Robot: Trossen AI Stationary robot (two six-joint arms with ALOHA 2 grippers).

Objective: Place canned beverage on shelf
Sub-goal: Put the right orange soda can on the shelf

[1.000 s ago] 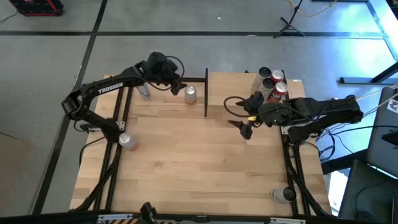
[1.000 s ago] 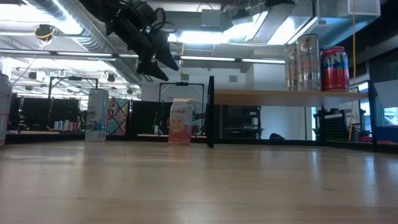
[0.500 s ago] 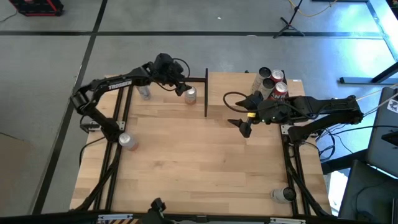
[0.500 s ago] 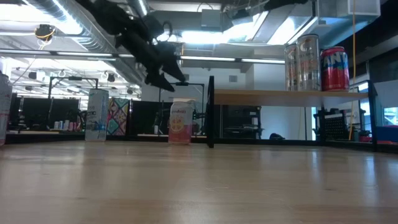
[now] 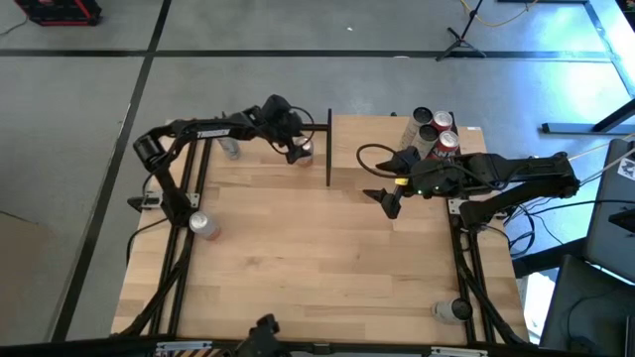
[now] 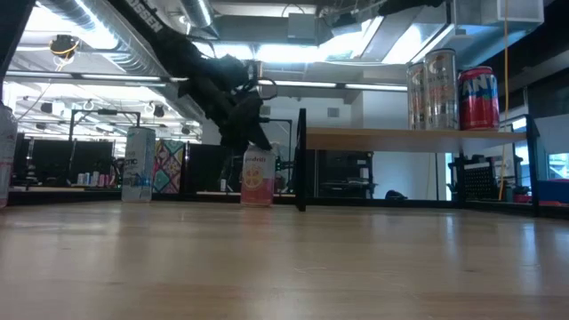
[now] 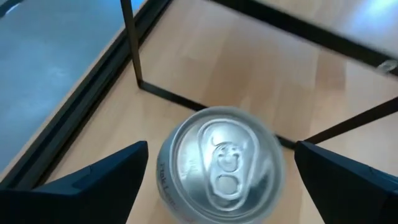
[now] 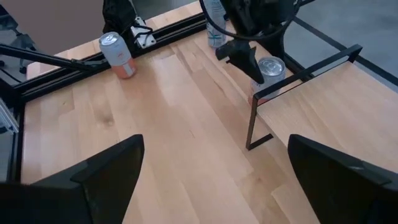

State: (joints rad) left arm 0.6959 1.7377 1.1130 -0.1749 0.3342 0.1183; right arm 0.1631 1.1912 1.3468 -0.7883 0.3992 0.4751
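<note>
While the left arm reaches across the far side of the counter, its left gripper hangs directly above a pale can with a pink label, which stands upright on the counter just beside the shelf's near black post; from the left wrist view the can's silver lid sits between the two dark fingers, which are spread wide on either side and hold nothing; in the low view the gripper is just over the can's top, and whether it touches cannot be told; the shelf stands at the counter's far right, a pale wood panel raised on thin black posts, and its far end carries four cans: two silver ones and two red ones, all upright and close together; the right gripper hovers over the shelf's near edge, well apart from those cans, and in the right wrist view its fingers stand far apart with nothing between them; a slim blue-and-white can stands at the far left edge of the counter, an orange can stands at the left edge nearer the middle, and another silver can stands close to the near right corner.
</note>
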